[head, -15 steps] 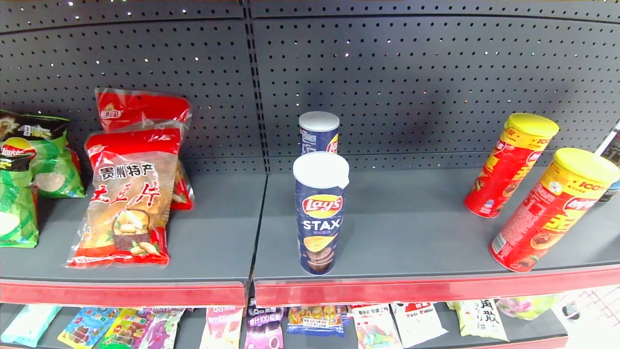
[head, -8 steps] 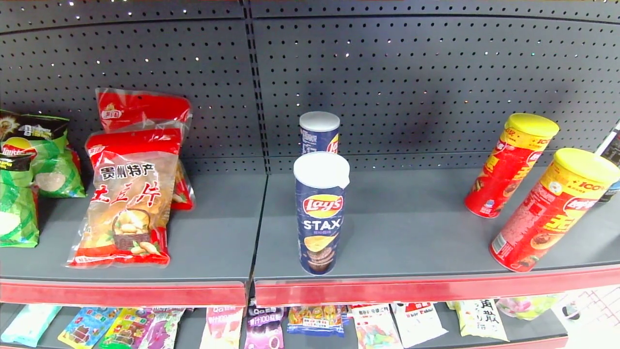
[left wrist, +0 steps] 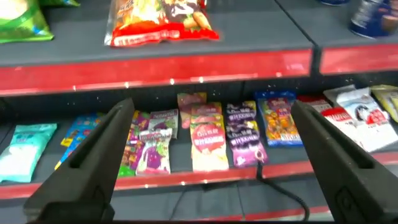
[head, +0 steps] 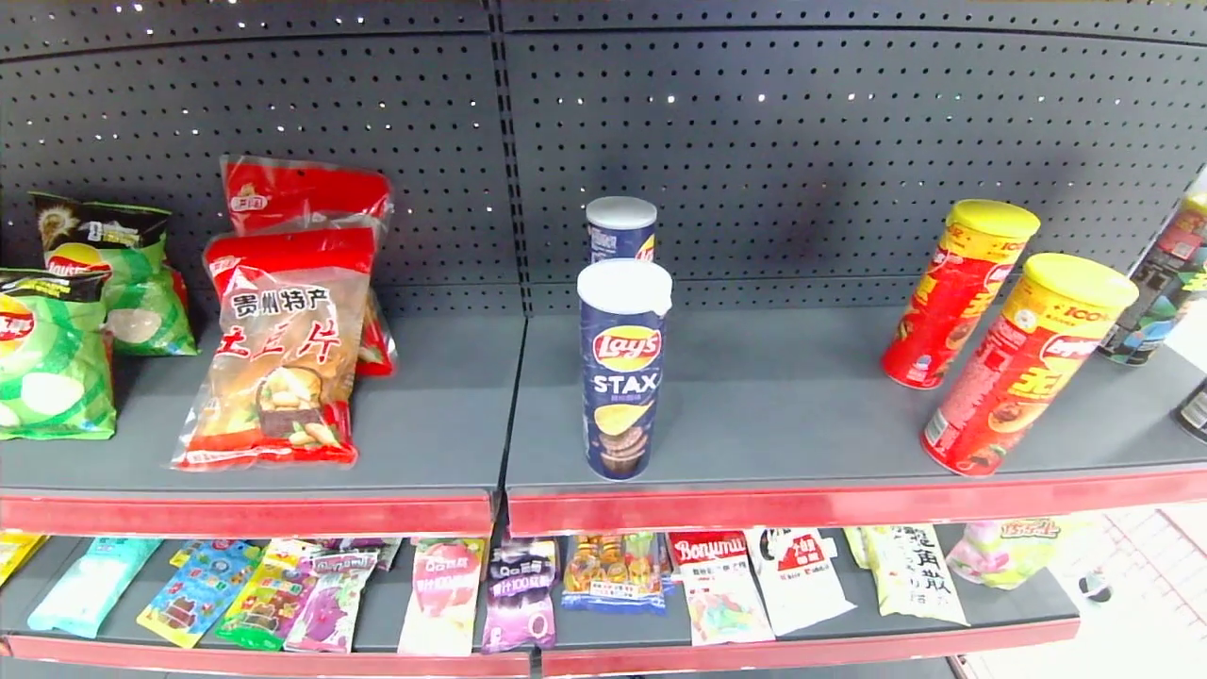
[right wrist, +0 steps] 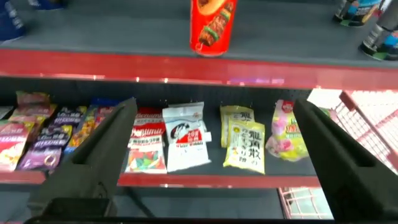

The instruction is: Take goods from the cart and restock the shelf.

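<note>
The grey shelf (head: pixel 754 396) with a red front lip carries a blue chip can (head: pixel 624 368) at its front middle, with a second blue can (head: pixel 621 226) behind it. Two red cans with yellow lids (head: pixel 1033 363) lean at the right. Red snack bags (head: pixel 283 349) and green chip bags (head: pixel 52 354) stand at the left. My left gripper (left wrist: pixel 211 109) is open and holds nothing, facing the lower tier of small packets (left wrist: pixel 208 134). My right gripper (right wrist: pixel 214 106) is open too, in front of white and yellow packets (right wrist: pixel 183 140) below a red can (right wrist: pixel 211 25).
The lower tier (head: pixel 849 651) holds a row of several flat candy and snack packets. A dark can (head: pixel 1155 283) leans at the shelf's far right. A red wire grid (right wrist: pixel 367 121) shows beside the shelf's right end. Bare shelf lies between the blue and red cans.
The whole head view has shifted: the shelf sits smaller and higher and more of the lower tier shows. The goods on the shelf have not moved.
</note>
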